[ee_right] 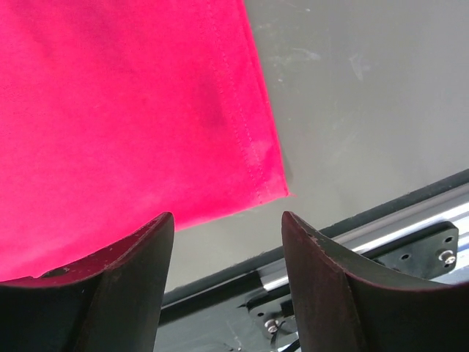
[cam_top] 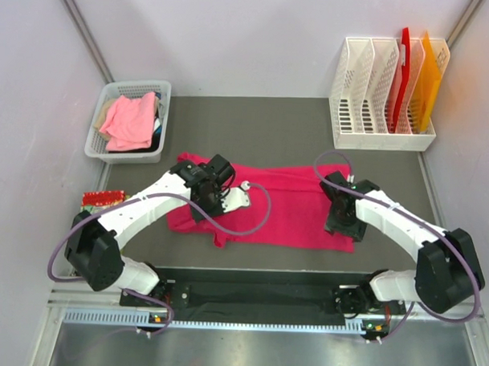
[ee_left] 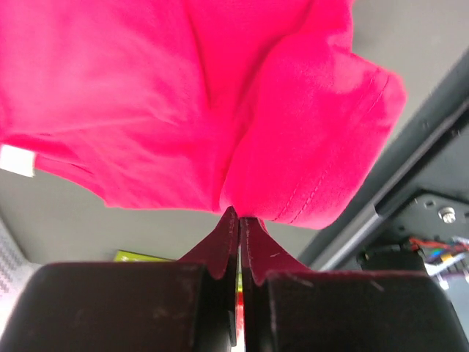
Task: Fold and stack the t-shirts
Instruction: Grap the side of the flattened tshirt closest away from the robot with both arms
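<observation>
A further fold, I judge: left gripper (ee_left: 239,218) pinches a sleeve of the bright magenta cloth t-shirt (ee_left: 146,88); right gripper (ee_right: 227,220), wide over the hem, must clamp next.

The top view is bright and even under soft light from above: the arms (cam_top: 139,215) throw only faint shadows on the grey table (cam_top: 270,128), and the wall edges (cam_top: 85,33) lean outwards towards the upper corners. In the left wrist view the magenta t-shirt (ee_left: 183,95) lies so near the lens that it looks soft and oversaturated, its folds barely shaded. In both wrist views the fingers (ee_left: 117,308) along the bottom edge are dark and slightly blurred, while the hem stitching (ee_right: 245,139) in the right wrist view is sharp.
</observation>
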You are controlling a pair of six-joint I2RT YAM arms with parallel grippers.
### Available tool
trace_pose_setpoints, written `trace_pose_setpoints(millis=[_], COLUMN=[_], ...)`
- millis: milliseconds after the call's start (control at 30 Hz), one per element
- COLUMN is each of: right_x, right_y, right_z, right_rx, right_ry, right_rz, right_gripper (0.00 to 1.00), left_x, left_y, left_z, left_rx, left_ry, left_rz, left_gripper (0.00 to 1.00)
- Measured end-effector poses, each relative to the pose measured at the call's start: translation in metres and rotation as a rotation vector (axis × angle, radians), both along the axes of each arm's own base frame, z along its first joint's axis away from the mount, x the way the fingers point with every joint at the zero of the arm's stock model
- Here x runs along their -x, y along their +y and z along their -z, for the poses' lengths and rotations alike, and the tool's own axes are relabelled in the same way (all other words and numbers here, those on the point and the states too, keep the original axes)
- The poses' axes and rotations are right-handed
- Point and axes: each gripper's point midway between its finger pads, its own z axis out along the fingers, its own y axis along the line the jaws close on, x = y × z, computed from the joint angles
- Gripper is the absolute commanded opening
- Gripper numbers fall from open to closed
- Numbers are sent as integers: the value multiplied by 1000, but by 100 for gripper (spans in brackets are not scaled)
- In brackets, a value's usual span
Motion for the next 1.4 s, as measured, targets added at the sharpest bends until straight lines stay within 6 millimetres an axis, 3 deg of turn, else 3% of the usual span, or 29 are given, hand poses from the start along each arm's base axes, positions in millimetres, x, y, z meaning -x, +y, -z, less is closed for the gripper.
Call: trace_pose_setpoints(millis=[233,433,600,700,800,867,933,1067,1400], right_x=[3,25,26,25,21,18,17,17,18], right_y=[-4,-16,-16,-13,-8,-6,-6,-8,-7], right_z=[11,32,39,41,43,44,44,39,-6], right_rx=[34,72,76,68,47,41,43,41,-24], right_ry=[38,99,115,115,105,95,90,73,-38], right_rz=[16,36,45,44,42,44,45,44,36], right_gripper=[61,57,52,41,6,0,0,0,0], left_x=[12,18,21,21,22,22,22,19,14], left_y=[10,15,18,20,22,24,26,30,43], left_z=[6,7,4,2,2,3,3,2,-11], left_rx=[-39,-44,-42,-43,-52,-59,-66,-85,-109], left_ry=[47,51,41,37,31,30,27,8,-56], left_rz=[1,0,-1,-3,-7,-8,-9,-7,11], left_gripper=[0,0,0,0,0,0,0,0,0])
